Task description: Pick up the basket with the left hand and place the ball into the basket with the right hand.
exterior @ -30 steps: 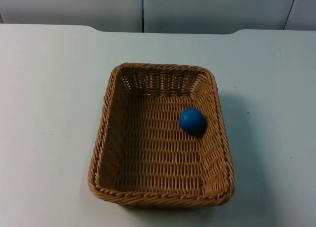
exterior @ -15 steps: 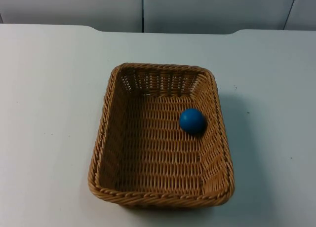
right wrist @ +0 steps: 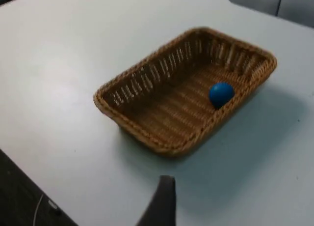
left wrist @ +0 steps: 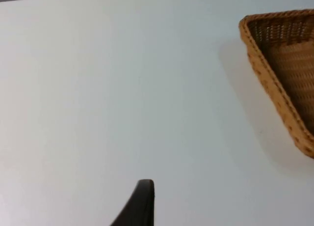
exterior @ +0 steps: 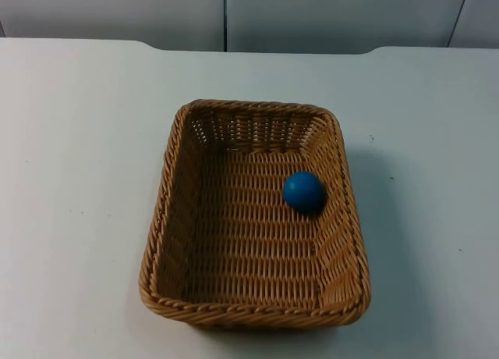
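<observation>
The blue ball is lying inside the brown basket, by its right wall. The basket is sitting on the white table. Whether the left gripper and right gripper are open cannot be told.

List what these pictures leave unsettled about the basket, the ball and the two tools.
- Left tool: the left wrist view shows one black fingertip, cut by the frame edge; open or shut cannot be told.
- Right tool: likewise, one fingertip in the right wrist view.
- Basket: in the left wrist view only a corner shows, the rest cut off.
- Ball: whether it touches the basket's side wall is unclear; its underside is hidden.
</observation>
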